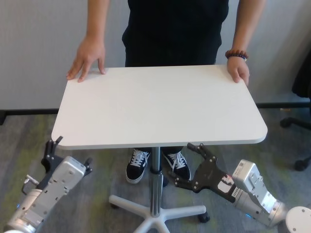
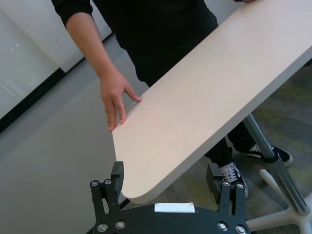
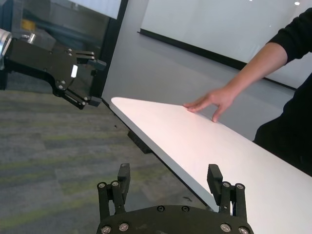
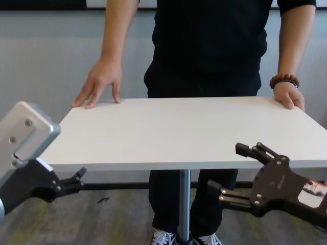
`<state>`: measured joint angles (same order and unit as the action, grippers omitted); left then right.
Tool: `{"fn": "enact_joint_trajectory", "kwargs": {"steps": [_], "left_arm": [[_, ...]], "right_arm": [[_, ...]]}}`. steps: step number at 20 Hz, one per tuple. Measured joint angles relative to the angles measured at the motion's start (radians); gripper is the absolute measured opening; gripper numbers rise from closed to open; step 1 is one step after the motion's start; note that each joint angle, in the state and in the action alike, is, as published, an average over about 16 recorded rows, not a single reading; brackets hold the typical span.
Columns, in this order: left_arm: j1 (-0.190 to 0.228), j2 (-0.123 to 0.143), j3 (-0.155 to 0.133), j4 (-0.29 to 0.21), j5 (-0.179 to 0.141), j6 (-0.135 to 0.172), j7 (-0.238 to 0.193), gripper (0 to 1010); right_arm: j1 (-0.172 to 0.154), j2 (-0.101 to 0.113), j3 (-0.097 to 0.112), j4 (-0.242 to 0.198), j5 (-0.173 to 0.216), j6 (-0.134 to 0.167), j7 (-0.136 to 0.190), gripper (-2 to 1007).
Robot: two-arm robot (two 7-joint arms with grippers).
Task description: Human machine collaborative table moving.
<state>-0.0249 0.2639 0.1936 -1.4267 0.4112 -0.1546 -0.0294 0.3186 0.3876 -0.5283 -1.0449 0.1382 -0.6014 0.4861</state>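
Observation:
The white table [image 1: 160,107] stands in front of me on its silver pole [image 1: 155,177]. The human [image 1: 175,29] in a black shirt faces me from the far side, one hand [image 4: 99,84] flat on each far corner and a bead bracelet [image 1: 236,54] on one wrist. My left gripper [image 1: 73,150] is open, low by the near left corner, which shows between its fingers [image 2: 117,171] without contact. My right gripper [image 1: 181,159] hangs open just under the near edge on the right, with the edge [image 3: 195,161] ahead of its spread fingers. Neither holds anything.
The table's white star base [image 1: 155,216] with casters sits on grey carpet between my arms. The human's sneakers [image 1: 138,165] are just behind the pole. A dark chair base [image 1: 299,124] stands at the far right. A grey wall closes the back.

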Motion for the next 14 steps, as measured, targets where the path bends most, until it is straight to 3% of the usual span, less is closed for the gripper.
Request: {"fn": "enact_joint_trajectory", "kwargs": {"steps": [6,14], "left_arm": [[0.05,-0.001,0.0,-0.07,-0.001,0.009,0.003,983],[0.114,0.004,-0.004,-0.135,0.026,0.018,0.026,983]], "right_arm": [[-0.061,0.02,0.025,-0.103,0.035,0.032,0.013,1001],[-0.14,0.048,0.049,-0.22,-0.006,0.062,-0.029,1001]]}}
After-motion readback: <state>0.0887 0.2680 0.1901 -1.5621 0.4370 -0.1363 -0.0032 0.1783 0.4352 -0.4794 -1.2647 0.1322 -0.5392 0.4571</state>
